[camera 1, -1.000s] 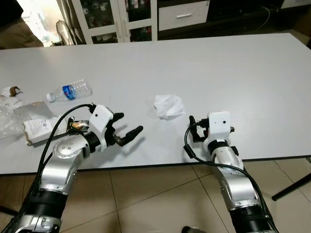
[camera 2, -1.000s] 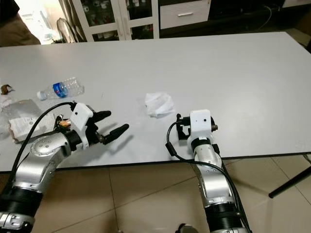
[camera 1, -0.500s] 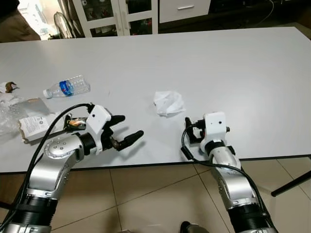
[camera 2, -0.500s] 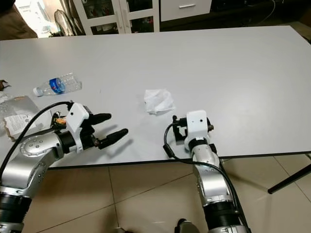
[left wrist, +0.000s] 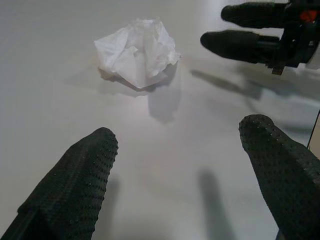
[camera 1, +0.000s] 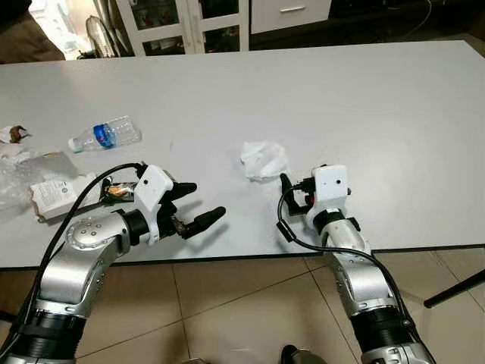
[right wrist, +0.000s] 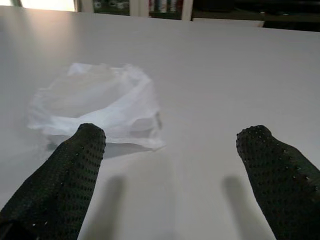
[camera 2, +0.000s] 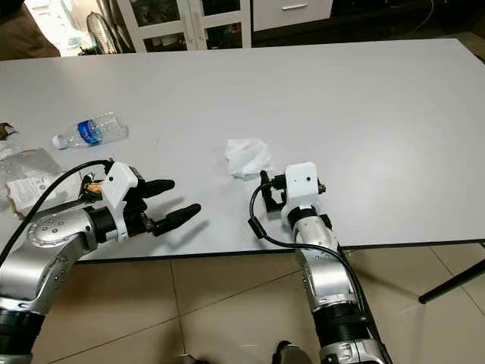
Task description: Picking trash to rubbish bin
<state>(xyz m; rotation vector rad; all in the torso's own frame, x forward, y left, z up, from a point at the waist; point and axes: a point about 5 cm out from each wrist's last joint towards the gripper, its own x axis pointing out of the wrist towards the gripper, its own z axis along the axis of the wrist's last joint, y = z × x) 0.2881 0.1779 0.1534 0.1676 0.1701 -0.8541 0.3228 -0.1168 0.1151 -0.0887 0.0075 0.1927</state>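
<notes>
Right pincer (camera 1: 292, 199) near tissue (camera 1: 263, 160)

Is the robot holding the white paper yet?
No, the paper lies on the table, just ahead of the open right tool.

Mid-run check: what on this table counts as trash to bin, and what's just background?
Job items:
crumpled tissue, just ahead of the open right gripper
plastic water bottle, lying on its side
paper packet and clear wrapper at the table's left edge
open left gripper

Background:
white table
white cabinets
tiled floor
</notes>
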